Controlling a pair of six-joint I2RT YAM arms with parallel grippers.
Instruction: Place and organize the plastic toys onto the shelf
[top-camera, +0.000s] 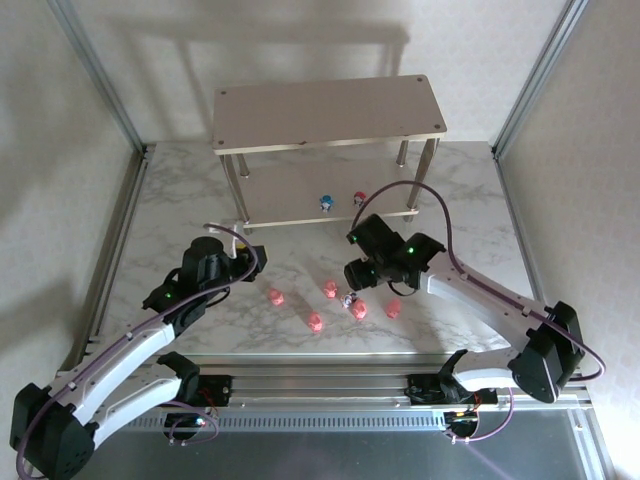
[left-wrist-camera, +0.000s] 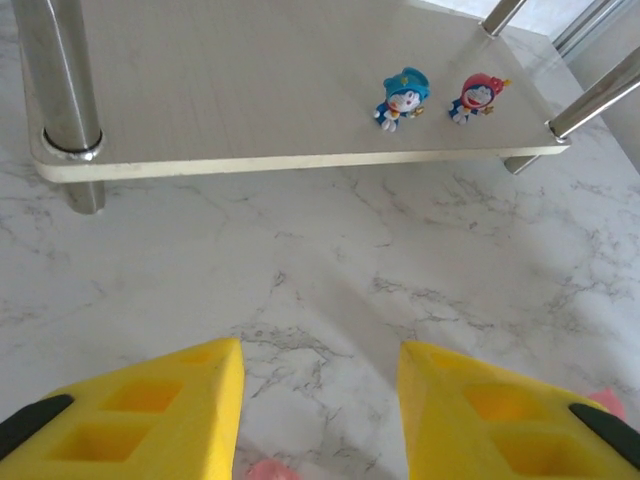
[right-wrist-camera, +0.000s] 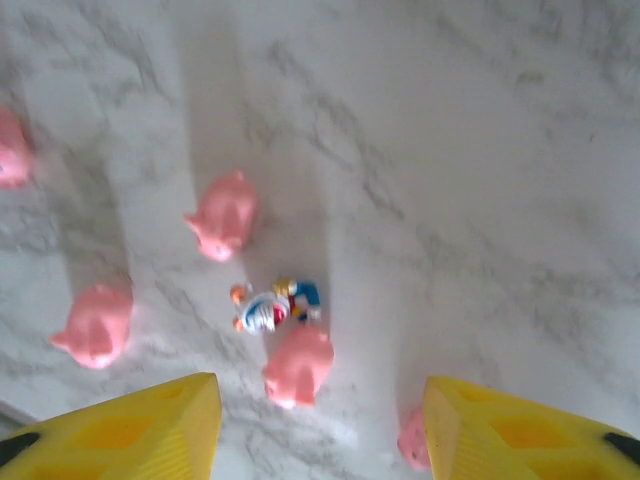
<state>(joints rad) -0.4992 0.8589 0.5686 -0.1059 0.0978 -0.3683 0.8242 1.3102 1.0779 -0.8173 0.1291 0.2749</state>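
Right pincer (right-wrist-camera: 320, 400) parted over whitish-blue toy (right-wrist-camera: 272, 308), left pincer (left-wrist-camera: 320, 360) parted, blue toy (left-wrist-camera: 402, 97) on shelf (left-wrist-camera: 200, 100)

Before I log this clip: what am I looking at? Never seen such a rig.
Two robot arms are bolted at the near edge of a marble table. One picture looks down from above; the other two come from wrist cameras, so the yellow shapes are each arm's own claw. The left claw and right claw are open, holding nothing. On the lower board of the two-tier shelf stand a blue toy and a red toy. Five pink toys and a whitish-blue toy lie on the table by the right claw.
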